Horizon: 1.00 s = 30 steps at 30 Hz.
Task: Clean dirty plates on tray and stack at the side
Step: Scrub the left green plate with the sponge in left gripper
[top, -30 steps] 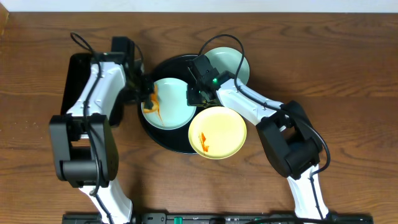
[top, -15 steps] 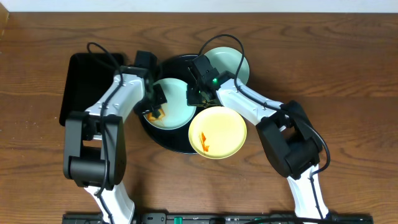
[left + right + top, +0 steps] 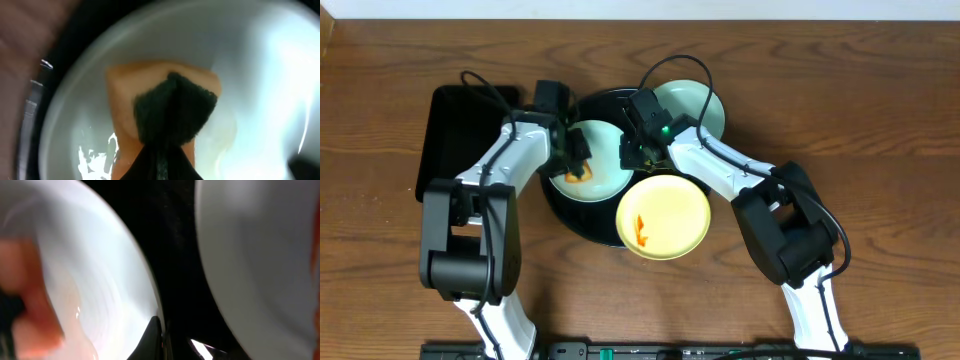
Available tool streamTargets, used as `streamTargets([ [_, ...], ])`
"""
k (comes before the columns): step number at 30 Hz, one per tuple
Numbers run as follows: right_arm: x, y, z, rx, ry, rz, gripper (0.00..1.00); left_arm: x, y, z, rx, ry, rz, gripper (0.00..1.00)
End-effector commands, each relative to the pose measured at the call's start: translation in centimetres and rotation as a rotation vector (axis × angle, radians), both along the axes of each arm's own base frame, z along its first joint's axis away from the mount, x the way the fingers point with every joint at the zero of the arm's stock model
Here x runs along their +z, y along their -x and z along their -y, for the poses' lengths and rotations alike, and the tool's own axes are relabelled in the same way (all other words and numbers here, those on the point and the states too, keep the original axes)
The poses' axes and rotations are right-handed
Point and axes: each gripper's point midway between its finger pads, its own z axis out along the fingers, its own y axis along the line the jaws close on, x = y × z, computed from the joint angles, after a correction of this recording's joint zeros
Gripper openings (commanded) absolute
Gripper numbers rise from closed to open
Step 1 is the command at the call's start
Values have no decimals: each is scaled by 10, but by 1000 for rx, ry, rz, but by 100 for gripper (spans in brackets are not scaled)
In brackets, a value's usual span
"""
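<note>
A pale blue-green plate with an orange smear lies on the round black tray. My left gripper is shut on an orange sponge with a dark scrub face and presses it on this plate. My right gripper is shut on the same plate's right rim. A second blue-green plate lies over the tray's far right rim. The pale yellow plate, with an orange smear, lies over the tray's near right rim.
A rectangular black tray lies on the wooden table to the left of the round tray. Cables loop above both arms. Bare wood lies to the right of the right arm and along the front.
My left gripper moved with the sponge from the plate's left edge inward onto its surface. The blue-green plate and the yellow plate shifted slightly. My right gripper has stayed on the rim.
</note>
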Motion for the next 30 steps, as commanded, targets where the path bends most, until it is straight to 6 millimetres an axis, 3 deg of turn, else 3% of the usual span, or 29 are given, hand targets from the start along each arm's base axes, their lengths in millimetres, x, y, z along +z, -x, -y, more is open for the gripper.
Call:
streamTargets([
  [1,-25,7,2,1,48,-30,1,-8,-6,-29,27,-117,25,7],
  [4,-25,7,2,0,48,-29,1,-10,-1,-25,3,-109,1,8],
  [7,-25,7,2,0,48,-29,1,-14,19,-14,-18,-44,-83,7],
  [12,-24,7,1,1,46,-27,1,-6,40,28,-178,190,-138,8],
  [15,-24,7,1,1,46,-28,1,0,41,43,-221,273,-130,7],
  [20,-24,8,0,4,41,-33,1,2,30,43,-226,268,-79,7],
  [24,-24,8,0,4,40,-32,1,-1,10,29,-209,173,-6,7],
  [30,-24,8,0,5,38,-34,1,-7,-3,-35,-48,-181,14,7],
])
